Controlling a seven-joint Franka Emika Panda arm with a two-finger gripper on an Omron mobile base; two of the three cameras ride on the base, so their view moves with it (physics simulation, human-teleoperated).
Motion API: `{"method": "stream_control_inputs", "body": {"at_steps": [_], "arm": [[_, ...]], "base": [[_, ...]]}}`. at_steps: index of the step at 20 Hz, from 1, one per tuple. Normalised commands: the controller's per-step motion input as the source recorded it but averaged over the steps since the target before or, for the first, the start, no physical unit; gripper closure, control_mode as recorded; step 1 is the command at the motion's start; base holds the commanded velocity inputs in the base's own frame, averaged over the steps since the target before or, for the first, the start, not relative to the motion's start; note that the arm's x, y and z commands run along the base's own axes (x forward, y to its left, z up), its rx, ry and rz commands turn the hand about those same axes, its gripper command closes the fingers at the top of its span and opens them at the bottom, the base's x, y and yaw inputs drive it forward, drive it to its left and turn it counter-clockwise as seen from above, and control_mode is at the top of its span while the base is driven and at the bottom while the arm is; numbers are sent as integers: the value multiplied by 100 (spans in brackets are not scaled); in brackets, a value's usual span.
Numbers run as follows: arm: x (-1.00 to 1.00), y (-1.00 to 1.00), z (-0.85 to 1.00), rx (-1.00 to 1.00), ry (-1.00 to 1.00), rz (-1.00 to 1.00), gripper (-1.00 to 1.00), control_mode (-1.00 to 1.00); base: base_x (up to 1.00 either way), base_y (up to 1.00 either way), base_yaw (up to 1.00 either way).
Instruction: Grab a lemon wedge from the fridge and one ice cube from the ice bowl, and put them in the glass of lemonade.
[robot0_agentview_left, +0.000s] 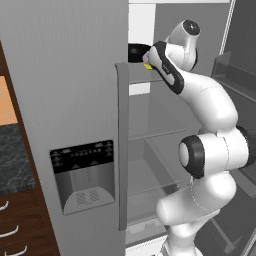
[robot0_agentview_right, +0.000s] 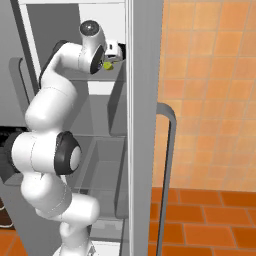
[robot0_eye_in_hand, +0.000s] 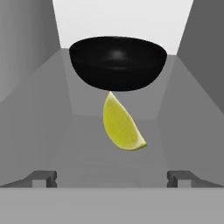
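1. One of three steps is underway: we have the fridge (robot0_agentview_left: 65, 100) open, and our gripper (robot0_eye_in_hand: 111, 178) reaches onto an upper shelf with its jaws spread wide, holding nothing.
2. We see the lemon wedge (robot0_eye_in_hand: 121, 124) lying on that shelf, just before the black bowl (robot0_eye_in_hand: 118, 62) (between our fingertips, not yet grasped).
3. Ice cube and both drops into the lemonade remain, we judge.

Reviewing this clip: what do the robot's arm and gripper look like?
The arm is built of glossy white, rounded segments, with dark bands and round dark caps at the joints. A dark strip runs along the forearm near the wrist. No cables show, but a small light marking shows on the dark strip. The gripper has two small, dark grey, blocky finger tips, seen in the hand view.
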Motion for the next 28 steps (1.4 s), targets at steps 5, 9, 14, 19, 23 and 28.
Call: {"method": "stream_control_inputs", "body": {"at_steps": [5, 9, 14, 19, 23, 28], "arm": [[40, -19, -15, 2, 0, 0, -100, -100], [59, -5, -9, 4, 0, 0, -100, -100], [26, 4, -1, 2, 0, 2, -100, -100], [11, 3, -7, 0, 1, 10, -100, -100], [11, 1, -1, 0, 10, 13, -100, -100], [8, 2, -7, 0, 11, 10, -100, -100]], "base": [[0, 0, 0], [0, 0, 0], [0, 0, 0], [0, 0, 0], [0, 0, 0], [0, 0, 0]]}}
